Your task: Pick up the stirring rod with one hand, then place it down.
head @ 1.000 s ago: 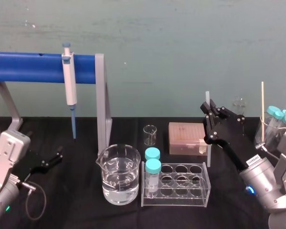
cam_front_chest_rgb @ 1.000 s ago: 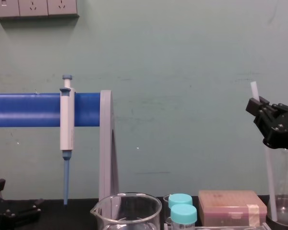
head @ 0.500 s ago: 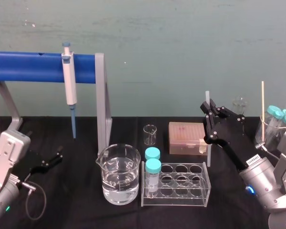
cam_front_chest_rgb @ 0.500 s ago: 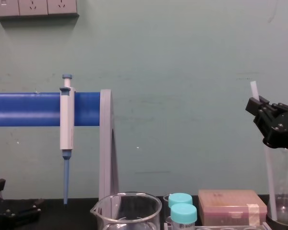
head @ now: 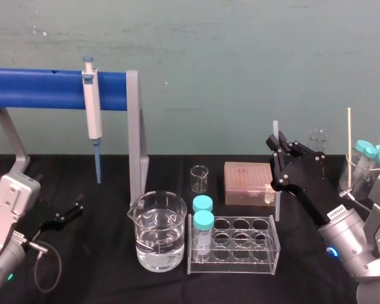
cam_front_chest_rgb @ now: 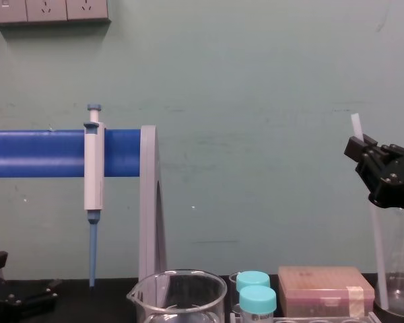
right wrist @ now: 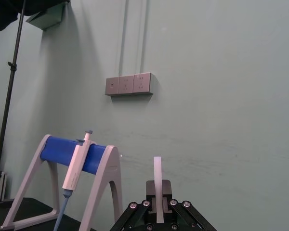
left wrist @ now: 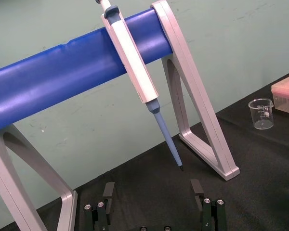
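The stirring rod (head: 278,204) is a thin milky-white stick held upright at the right of the table. My right gripper (head: 277,145) is shut on it near its upper end, and a short length pokes out above the fingers (cam_front_chest_rgb: 356,125). In the right wrist view the stirring rod (right wrist: 157,179) stands straight up between the black fingers. Its lower end hangs close to the black tabletop beside the tube rack's right end; I cannot tell whether it touches. My left gripper (left wrist: 151,204) rests open and idle low at the table's left (head: 68,212).
A water-filled beaker (head: 157,231) and a clear tube rack (head: 261,248) with two teal-capped vials (head: 203,221) stand at the front centre. Behind them are a small beaker (head: 199,178) and a pink tip box (head: 247,182). A pipette (head: 92,114) hangs on the blue stand (head: 44,90). Glassware (head: 366,166) crowds the far right.
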`<state>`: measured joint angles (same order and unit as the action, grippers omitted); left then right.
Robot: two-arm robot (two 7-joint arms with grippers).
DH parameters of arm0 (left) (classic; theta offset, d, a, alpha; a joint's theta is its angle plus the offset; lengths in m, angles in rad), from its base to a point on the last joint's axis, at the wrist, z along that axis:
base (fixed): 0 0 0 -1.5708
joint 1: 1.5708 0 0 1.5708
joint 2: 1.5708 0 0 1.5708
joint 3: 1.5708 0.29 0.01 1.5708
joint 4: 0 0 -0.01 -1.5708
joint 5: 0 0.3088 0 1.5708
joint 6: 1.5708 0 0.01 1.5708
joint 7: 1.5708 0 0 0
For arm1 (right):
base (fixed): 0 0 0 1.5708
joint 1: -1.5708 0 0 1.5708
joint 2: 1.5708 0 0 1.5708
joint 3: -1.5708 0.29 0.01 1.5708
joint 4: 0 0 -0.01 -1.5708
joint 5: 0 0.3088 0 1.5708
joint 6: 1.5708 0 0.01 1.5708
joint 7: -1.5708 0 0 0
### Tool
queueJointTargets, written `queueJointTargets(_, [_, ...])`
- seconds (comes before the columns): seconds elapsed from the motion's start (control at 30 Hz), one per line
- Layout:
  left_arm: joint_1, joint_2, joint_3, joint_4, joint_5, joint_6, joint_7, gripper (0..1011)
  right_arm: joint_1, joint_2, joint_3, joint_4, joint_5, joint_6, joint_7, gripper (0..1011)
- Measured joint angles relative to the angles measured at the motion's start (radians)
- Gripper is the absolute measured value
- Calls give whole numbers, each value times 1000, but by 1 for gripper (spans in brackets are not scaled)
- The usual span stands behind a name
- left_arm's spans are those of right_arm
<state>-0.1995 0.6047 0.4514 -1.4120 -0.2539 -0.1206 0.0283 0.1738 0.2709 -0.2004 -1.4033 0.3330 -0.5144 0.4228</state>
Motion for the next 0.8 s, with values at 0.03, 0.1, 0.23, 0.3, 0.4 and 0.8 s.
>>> queueJointTargets(0.03, [0, 0, 0, 0, 0, 0, 0, 1000, 0, 0, 0, 0, 0, 0, 0, 67])
queueJointTargets(0.1, [0, 0, 0, 0, 0, 0, 0, 1000, 0, 0, 0, 0, 0, 0, 0, 67])
queueJointTargets(0.23, [0, 0, 0, 0, 0, 0, 0, 1000, 0, 0, 0, 0, 0, 0, 0, 67])
queueJointTargets(0.3, [0, 0, 0, 0, 0, 0, 0, 1000, 0, 0, 0, 0, 0, 0, 0, 67])
queueJointTargets(0.4, [0, 0, 0, 0, 0, 0, 0, 1000, 0, 0, 0, 0, 0, 0, 0, 67])
queueJointTargets(0.8, [0, 0, 0, 0, 0, 0, 0, 1000, 0, 0, 0, 0, 0, 0, 0, 67])
